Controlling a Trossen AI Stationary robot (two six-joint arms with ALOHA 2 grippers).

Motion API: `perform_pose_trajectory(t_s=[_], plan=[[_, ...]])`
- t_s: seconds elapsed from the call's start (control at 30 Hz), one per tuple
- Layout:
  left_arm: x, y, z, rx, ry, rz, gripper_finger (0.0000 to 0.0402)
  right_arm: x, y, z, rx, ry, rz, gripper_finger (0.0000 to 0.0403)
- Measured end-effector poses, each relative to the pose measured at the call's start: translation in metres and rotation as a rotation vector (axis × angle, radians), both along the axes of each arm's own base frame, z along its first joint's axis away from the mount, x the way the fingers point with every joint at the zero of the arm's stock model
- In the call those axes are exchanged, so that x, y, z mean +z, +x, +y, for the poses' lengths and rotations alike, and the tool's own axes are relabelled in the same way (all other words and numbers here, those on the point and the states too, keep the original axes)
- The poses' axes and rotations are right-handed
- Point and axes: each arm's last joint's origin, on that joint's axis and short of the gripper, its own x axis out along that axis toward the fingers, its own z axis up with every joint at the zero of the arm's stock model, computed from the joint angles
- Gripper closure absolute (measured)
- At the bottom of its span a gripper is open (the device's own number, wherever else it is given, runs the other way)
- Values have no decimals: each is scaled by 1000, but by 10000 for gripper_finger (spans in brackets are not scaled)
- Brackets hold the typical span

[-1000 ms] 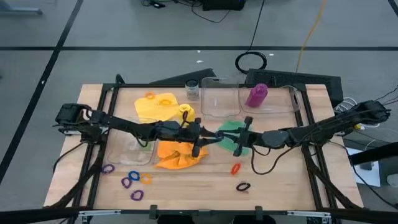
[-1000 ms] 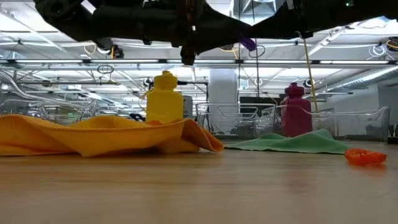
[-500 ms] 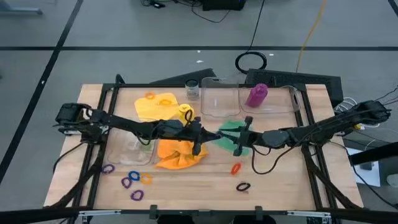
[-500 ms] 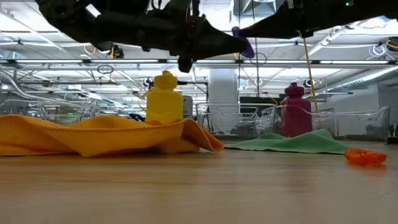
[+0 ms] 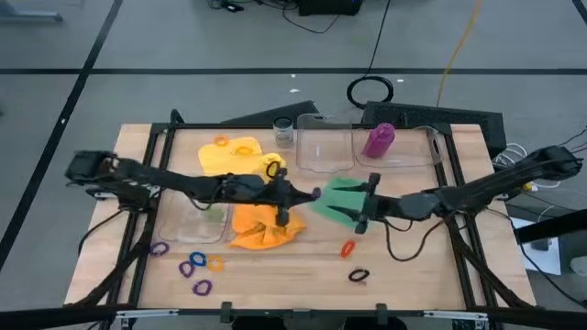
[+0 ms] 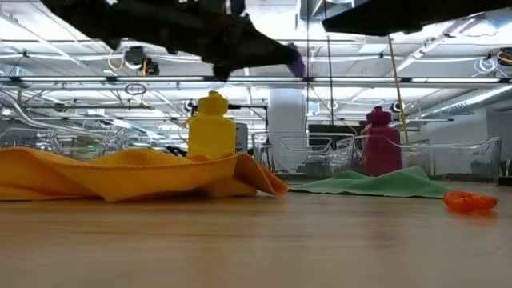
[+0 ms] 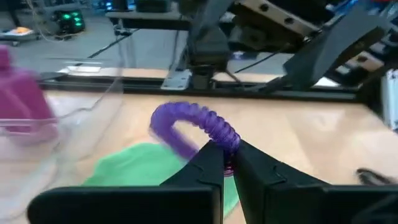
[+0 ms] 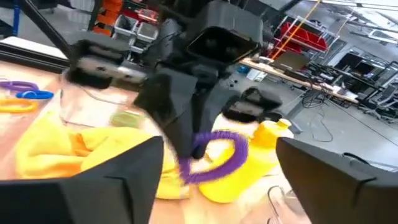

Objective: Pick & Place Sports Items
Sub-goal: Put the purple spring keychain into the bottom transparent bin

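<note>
My left pincer [image 7: 225, 163] grips a purple ring [image 7: 194, 124] near the green cloth at the bench's [image 5: 422, 275] middle, while my right pincer [image 5: 362, 203] hangs spread wide over the green cloth [image 5: 337, 198].

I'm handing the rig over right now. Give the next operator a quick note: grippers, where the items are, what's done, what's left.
Left gripper: shut on the purple ring, held in the air near the green cloth.
Right gripper: open, above the green cloth.
Purple bottle is in the clear box; yellow bottle stands by the yellow cloth.
Left: place the held ring; loose rings, an orange ring and all three cloths lie on the table.
</note>
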Motion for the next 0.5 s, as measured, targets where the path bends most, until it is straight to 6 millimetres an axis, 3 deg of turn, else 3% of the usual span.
perform_pose_trajectory(t_s=[0.27,0.5], plan=[[34,-48,-19,158,165,131,393,2,-7,0,-80,-11,15,155],[42,-91,-28,192,170,305,393,0,-7,0,-83,-6,29,170]])
